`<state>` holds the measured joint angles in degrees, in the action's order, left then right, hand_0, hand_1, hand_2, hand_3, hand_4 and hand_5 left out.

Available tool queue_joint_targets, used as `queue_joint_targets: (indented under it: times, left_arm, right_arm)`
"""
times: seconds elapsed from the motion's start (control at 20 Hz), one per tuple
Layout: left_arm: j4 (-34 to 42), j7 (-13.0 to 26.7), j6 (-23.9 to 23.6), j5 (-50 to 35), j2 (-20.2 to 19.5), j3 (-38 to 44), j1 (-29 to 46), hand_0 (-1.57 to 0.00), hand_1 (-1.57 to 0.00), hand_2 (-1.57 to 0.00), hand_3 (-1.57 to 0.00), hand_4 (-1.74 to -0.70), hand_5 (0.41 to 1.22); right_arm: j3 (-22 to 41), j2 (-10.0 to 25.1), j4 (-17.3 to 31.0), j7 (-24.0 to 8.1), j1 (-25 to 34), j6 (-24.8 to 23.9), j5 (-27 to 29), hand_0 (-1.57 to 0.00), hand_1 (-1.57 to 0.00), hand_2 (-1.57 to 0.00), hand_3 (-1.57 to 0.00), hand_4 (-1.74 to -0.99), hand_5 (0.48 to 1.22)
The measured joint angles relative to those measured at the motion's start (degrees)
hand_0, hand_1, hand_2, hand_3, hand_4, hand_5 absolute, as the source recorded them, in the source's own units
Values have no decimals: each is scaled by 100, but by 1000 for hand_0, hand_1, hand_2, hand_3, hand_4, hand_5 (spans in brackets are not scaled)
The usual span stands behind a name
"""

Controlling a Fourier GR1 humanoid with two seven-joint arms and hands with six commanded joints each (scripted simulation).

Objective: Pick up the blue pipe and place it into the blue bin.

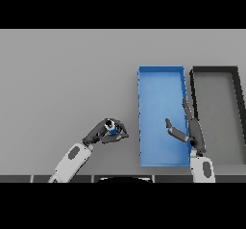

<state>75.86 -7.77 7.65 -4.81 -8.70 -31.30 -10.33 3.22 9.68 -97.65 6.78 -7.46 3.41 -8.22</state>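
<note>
A small blue pipe (113, 131) sits inside the curled fingers of my left hand (102, 133), left of the blue bin (161, 79). Only a bit of blue and a light round end of the pipe show between the fingers and thumb. The bin is a long rectangular tray in the right half of the table, and nothing lies on its floor. My right hand (192, 127) hovers over the bin's right side with fingers straight and thumb spread to the left, holding nothing.
A black bin (236, 79) of the same shape stands just right of the blue one. Grey tabletop (62, 79) stretches to the left and back.
</note>
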Motion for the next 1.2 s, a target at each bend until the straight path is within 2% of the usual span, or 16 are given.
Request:
queue_joint_targets:
  times: [0.05,0.15,0.2,0.4,0.5,0.55,0.65,0.75,0.8,0.85,1.05,1.2]
  left_arm:
    - [-9,-198,-78,127,12,-68,32,-1253,-1302,-1340,-1330,-1530,1119]
    - [77,-235,-134,201,-9,-69,23,-1368,-1399,-1423,-1417,-1501,1156]
    - [145,-299,-170,250,57,-71,21,-1408,-1434,-1453,-1448,-1492,1169]
    - [560,-386,-240,315,196,-11,50,-1504,-1515,-1522,-1520,-1471,1200]
    - [749,-313,-232,318,271,33,-80,-1528,-1535,-1540,-1539,-1468,1207]
    - [775,-261,-185,301,266,66,-87,-1537,-1542,-1546,-1545,-1467,1210]
    - [1054,-137,-97,257,302,50,-122,-1549,-1553,-1555,-1554,-1466,1214]
    - [1303,-79,17,214,322,59,-241,-1557,-1559,-1561,-1560,-1466,1217]
    - [1374,153,54,173,366,87,-378,-1560,-1562,-1563,-1563,-1466,1217]
    - [1401,203,104,216,382,53,-395,-1562,-1563,-1564,-1564,-1467,1218]
    - [1556,463,182,300,390,77,-373,-1567,-1568,-1568,-1568,-1466,1220]
    - [1530,433,214,400,468,77,-302,-1569,-1569,-1570,-1570,-1466,1220]
  right_arm:
    - [3,-24,23,-59,71,-26,-8,1,1,1,1,-1224,651]
    - [23,-16,-26,-35,0,2,-6,1,1,1,1,-1221,638]
    - [13,-49,10,-162,80,-4,31,1,1,1,1,-1220,635]
    - [-38,-28,9,-103,92,34,121,1,1,1,1,-1229,633]
    - [24,-58,35,-197,119,22,42,1,1,1,1,-1220,638]
    - [49,-44,-55,-125,47,-5,-20,1,1,1,1,-1213,639]
    - [54,-54,97,-224,144,-76,-131,1,1,1,1,-1194,642]
    - [-34,53,148,-109,166,-52,-99,1,1,1,1,-1176,643]
    - [24,6,123,-57,160,-51,-133,1,1,1,1,-1170,644]
    - [6,18,93,-26,113,-57,-123,1,1,1,1,-1161,644]
    - [-23,67,145,-27,178,-69,-147,1,1,1,1,-1145,643]
    - [137,-290,-306,180,-484,-531,-496,1,1,1,1,-1138,643]
